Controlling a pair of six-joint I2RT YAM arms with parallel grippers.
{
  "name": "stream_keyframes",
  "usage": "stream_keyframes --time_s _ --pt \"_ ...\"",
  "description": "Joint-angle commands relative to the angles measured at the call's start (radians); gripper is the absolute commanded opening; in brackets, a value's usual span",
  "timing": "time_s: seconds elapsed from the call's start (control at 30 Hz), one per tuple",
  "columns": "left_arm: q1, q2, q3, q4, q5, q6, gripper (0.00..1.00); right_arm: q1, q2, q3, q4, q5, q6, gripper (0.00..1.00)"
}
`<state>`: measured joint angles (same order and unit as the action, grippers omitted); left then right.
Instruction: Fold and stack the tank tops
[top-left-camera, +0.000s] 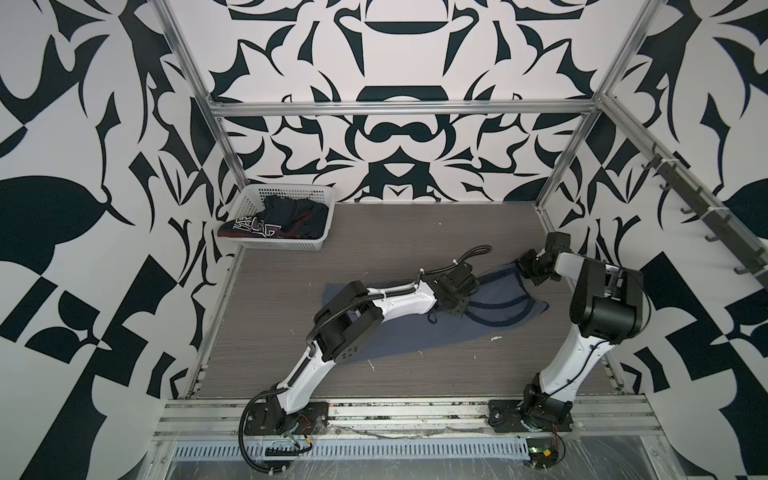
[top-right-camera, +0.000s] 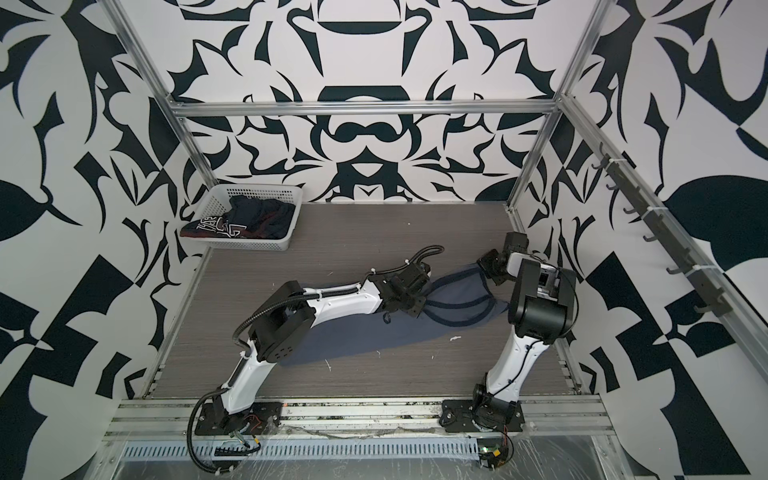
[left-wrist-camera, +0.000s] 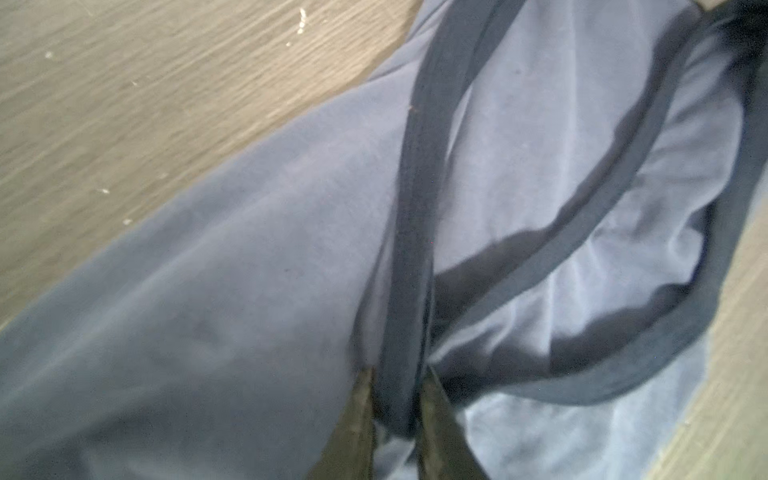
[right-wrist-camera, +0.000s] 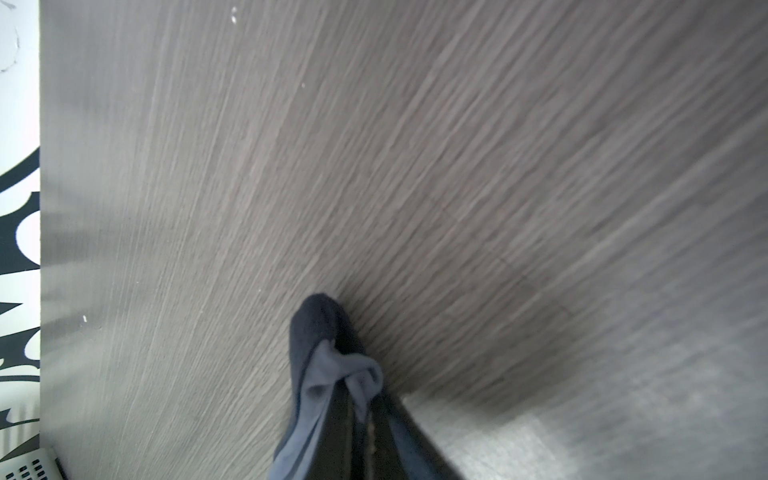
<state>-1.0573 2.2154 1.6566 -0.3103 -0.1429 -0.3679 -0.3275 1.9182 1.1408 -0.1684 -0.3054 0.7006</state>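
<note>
The slate grey-blue tank top (top-left-camera: 415, 332) (top-right-camera: 365, 334) lies spread on the wooden table, its navy-trimmed straps toward the right. My left gripper (top-left-camera: 459, 313) (top-right-camera: 415, 311) (left-wrist-camera: 400, 374) is slightly open and opening around a navy strap band, which runs between its two fingers in the left wrist view. My right gripper (top-left-camera: 524, 270) (top-right-camera: 484, 266) (right-wrist-camera: 361, 399) is shut on a bunched strap end of the same top (right-wrist-camera: 332, 365), held just above the table. The dark navy tank top (top-left-camera: 286, 220) (top-right-camera: 253, 218), with red trim and white lettering, sits crumpled in the basket.
The white perforated basket (top-left-camera: 291, 189) (top-right-camera: 257, 190) stands at the table's back left corner. Aluminium frame posts (top-left-camera: 557, 183) border the table. A rail of dark hooks (top-left-camera: 698, 212) runs along the right wall. Small white scraps (top-left-camera: 495, 338) dot the table.
</note>
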Motion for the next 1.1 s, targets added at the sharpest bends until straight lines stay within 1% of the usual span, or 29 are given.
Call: stream_keyframes --time_s 0.0,0.03,0.07,0.1,0.13,0.2,0.27,0.37,0.5,0.57,0.63,0.7,0.8,0.9,1.07 --pt "-0.002 -0.012 -0.014 0.01 -0.001 -0.009 0.29 -0.007 0.022 0.037 0.004 -0.005 0.001 0.01" --pt "-0.001 -0.005 -0.01 0.007 -0.001 -0.009 0.33 -0.007 0.029 0.038 0.007 -0.011 0.002 0.03" --pt "-0.003 0.002 -0.003 0.002 -0.002 -0.009 0.39 -0.006 0.034 0.037 0.008 -0.017 0.003 0.06" --pt "-0.001 0.006 0.007 -0.008 -0.007 -0.011 0.46 -0.007 0.035 0.036 0.005 -0.02 0.003 0.13" --pt "-0.001 0.006 0.016 -0.019 -0.014 -0.011 0.5 -0.007 0.03 0.034 0.001 -0.022 0.005 0.18" --pt "-0.002 -0.01 0.029 -0.039 -0.032 -0.012 0.56 -0.006 -0.007 0.024 -0.024 0.003 0.009 0.3" --pt "-0.001 -0.039 0.028 -0.04 -0.05 -0.022 0.62 -0.007 -0.054 0.02 -0.066 0.052 0.011 0.38" --pt "0.001 -0.085 0.018 -0.041 -0.056 -0.033 0.66 -0.007 -0.12 0.019 -0.131 0.107 0.009 0.45" --pt "0.019 -0.161 -0.049 -0.015 -0.048 -0.06 0.69 0.0 -0.21 -0.004 -0.162 0.14 -0.006 0.5" --pt "0.032 -0.198 -0.096 0.009 -0.038 -0.072 0.7 0.011 -0.232 -0.008 -0.163 0.131 -0.02 0.51" --pt "0.048 -0.231 -0.14 0.022 -0.05 -0.083 0.7 0.028 -0.234 -0.007 -0.151 0.095 -0.027 0.51" --pt "0.069 -0.26 -0.186 0.027 -0.056 -0.096 0.7 0.061 -0.214 0.005 -0.15 0.063 -0.035 0.51" --pt "0.114 -0.289 -0.258 0.026 -0.064 -0.12 0.71 0.115 -0.163 0.033 -0.163 0.047 -0.049 0.51" --pt "0.155 -0.307 -0.322 0.023 -0.068 -0.133 0.7 0.131 -0.092 0.053 -0.154 0.011 -0.04 0.5" --pt "0.205 -0.295 -0.401 0.022 -0.08 -0.163 0.7 0.139 0.012 0.099 -0.159 0.011 -0.044 0.49"
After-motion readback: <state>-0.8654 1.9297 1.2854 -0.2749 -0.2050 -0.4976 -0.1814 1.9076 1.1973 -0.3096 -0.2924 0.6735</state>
